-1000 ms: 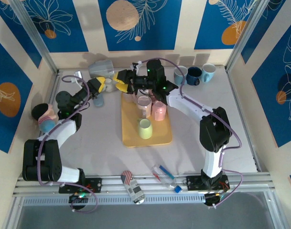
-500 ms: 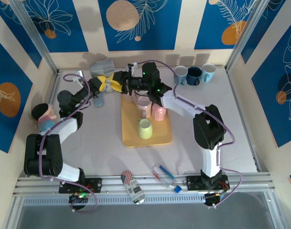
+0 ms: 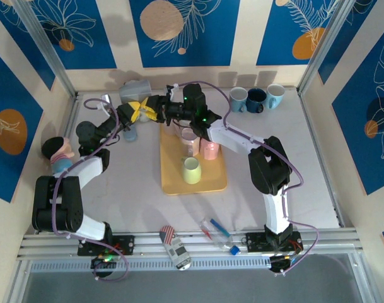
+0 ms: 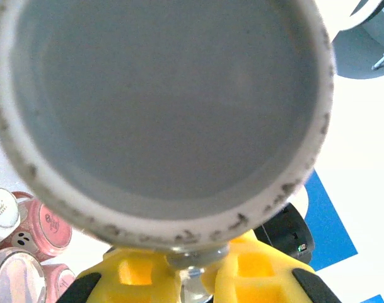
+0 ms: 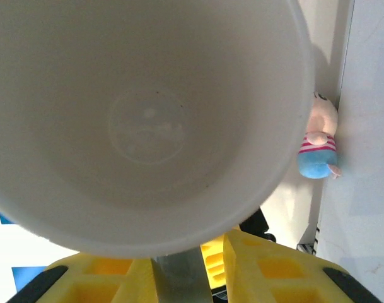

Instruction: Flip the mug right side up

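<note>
Now, my left claw clamped on the grey mug just above it, my right claw still closing on it, mouth facing that claw.

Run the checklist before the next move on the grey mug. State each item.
1. Left gripper grip: its fingers flank a grey part under the base of the grey mug; ok.
2. Right gripper grip: its fingers flank a grey part below the mug's rim; ok.
3. Both arms on one mug: a turn by one would likely fight the other; not ok.
4. Mug upright: its opening faces the right wrist camera, sideways; not ok.
5. Landing spot: the tray holds mugs, with bare table beside it; ok.
6. Clearance to the back wall: cannot tell.
</note>
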Available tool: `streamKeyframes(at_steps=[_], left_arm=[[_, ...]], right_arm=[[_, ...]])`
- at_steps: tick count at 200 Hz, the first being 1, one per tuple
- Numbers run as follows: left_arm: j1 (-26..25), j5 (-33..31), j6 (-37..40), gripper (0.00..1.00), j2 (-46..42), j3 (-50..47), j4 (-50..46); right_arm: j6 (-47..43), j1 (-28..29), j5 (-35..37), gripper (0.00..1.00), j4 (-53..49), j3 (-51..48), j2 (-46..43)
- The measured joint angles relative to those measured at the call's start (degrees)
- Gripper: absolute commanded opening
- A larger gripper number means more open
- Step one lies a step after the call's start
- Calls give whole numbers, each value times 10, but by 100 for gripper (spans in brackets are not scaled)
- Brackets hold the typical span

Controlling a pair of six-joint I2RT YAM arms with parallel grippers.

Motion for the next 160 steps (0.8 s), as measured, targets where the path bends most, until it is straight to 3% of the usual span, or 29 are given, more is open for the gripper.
streamKeyframes(at_steps=[57,106,126,160], left_arm=[[0,-1,-11,0,-3,-9,1],[1,15,56,51,-43,-8,-83],[0,33,115,63,-82,-8,-152],[0,51,209,71,-133,-2,-269]], right_arm=[[-22,2,10,0,-2,4,1],[-61,0,8,0,-6,4,1],[-80,-4,8,0,-12,4,1],[-128,-12,19,0,-31,2,-3]])
